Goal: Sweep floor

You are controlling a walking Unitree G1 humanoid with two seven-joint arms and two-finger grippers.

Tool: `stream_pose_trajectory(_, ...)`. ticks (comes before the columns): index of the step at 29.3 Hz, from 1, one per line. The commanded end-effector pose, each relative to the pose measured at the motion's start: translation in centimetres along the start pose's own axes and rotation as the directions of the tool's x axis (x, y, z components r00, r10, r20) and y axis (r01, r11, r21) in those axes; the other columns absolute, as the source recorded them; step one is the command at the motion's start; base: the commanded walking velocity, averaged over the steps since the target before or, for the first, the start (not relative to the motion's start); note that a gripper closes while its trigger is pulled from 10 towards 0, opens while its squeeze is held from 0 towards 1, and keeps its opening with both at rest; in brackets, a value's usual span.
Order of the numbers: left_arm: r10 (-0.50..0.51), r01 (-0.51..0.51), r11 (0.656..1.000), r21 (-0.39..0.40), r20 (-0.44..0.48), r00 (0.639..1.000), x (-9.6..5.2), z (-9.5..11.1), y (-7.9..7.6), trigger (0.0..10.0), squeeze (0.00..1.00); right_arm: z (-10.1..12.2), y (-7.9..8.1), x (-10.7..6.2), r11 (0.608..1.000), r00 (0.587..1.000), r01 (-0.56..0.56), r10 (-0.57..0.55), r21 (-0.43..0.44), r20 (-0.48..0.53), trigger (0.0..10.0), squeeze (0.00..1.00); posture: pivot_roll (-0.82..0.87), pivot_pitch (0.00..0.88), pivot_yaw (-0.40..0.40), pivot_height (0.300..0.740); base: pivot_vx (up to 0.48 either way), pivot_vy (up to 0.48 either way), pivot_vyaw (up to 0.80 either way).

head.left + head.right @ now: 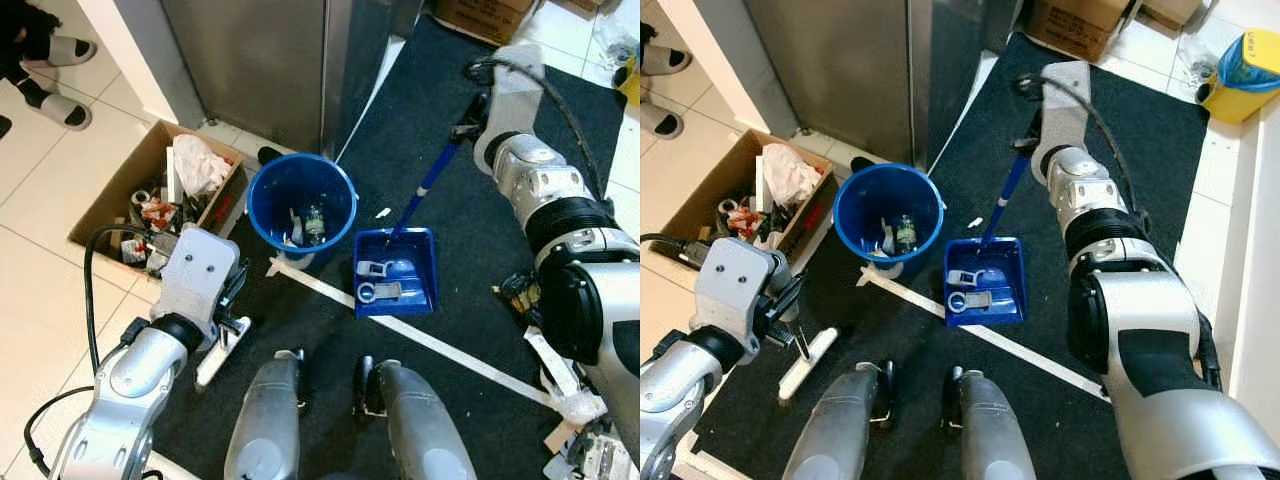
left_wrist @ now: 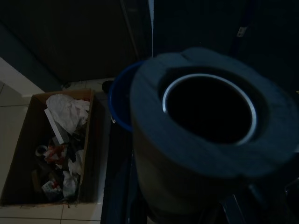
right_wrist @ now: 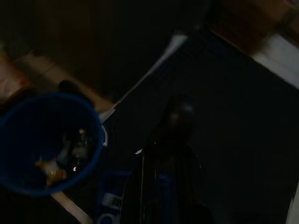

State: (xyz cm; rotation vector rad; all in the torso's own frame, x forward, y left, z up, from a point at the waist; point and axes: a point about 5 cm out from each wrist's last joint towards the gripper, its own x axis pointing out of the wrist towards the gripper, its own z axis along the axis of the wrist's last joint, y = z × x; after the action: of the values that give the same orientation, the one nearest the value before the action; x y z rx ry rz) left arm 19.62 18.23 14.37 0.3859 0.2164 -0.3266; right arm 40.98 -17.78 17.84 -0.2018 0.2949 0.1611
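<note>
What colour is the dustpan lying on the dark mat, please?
The dustpan is blue, with a blue handle; clearest in the left eye view.

Right up against the lens sits a dark tube end [image 2: 210, 116], a thick padded ring around a bright metal rim and a black hollow; it may be a handle top, though the gloom makes that hard to call. Behind it curves the blue rim of a bucket [image 2: 114, 105]. Beside the bucket, an open cardboard box [image 2: 28, 135] rests on pale floor tiles [image 2: 11, 98], stuffed with crumpled white paper [image 2: 65, 109] and mixed scraps. Dark mat [image 2: 117, 186] runs beneath the bucket.
</note>
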Motion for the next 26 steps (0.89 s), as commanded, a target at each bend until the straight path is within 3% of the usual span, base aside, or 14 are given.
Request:
stream_pose_trajectory(1, 0.010, -0.010, 1.000, 0.011, -0.004, 1.000, -0.3, -0.1, 0.0, 10.0, 0.00, -1.5, -0.4, -0.2, 0.997, 0.998, -0.037, 0.033, -0.071, -0.056, 10.0, 0.00, 0.23, 0.185, -0.047, 0.740, 0.000, 0.000, 0.00)
stream_pose_trajectory(10, 0.004, -0.004, 1.000, 0.007, -0.001, 1.000, -0.2, -0.1, -0.3, 10.0, 0.00, -0.9, -0.2, -0.3, 0.975, 0.987, -0.161, 0.156, -0.152, -0.050, 10.0, 0.00, 0.23, 0.185, -0.047, 0.740, 0.000, 0.000, 0.00)
stream_pose_trajectory(21, 0.003, -0.003, 1.000, 0.007, -0.002, 1.000, -0.1, -0.1, -0.3, 10.0, 0.00, -0.3, 0.2, -0.9, 0.909, 0.924, -0.378, 0.383, -0.176, -0.005, 10.0, 0.00, 0.22, 0.186, -0.048, 0.740, 0.000, 0.000, 0.00)
stream_pose_trajectory(25, 0.001, -0.001, 1.000, 0.007, 0.000, 1.000, -0.1, -0.1, -0.3, 10.0, 0.00, -0.6, 1.3, -1.2, 0.848, 0.866, -0.487, 0.499, -0.208, 0.005, 10.0, 0.00, 0.22, 0.185, -0.046, 0.740, 0.000, 0.000, 0.00)
stream_pose_trajectory(26, -0.001, 0.001, 1.000, 0.008, 0.001, 1.000, 0.0, -0.1, -0.3, 10.0, 0.00, -0.7, 1.9, -1.3, 0.817, 0.833, -0.538, 0.553, -0.205, 0.022, 10.0, 0.00, 0.22, 0.184, -0.045, 0.740, 0.000, 0.000, 0.00)
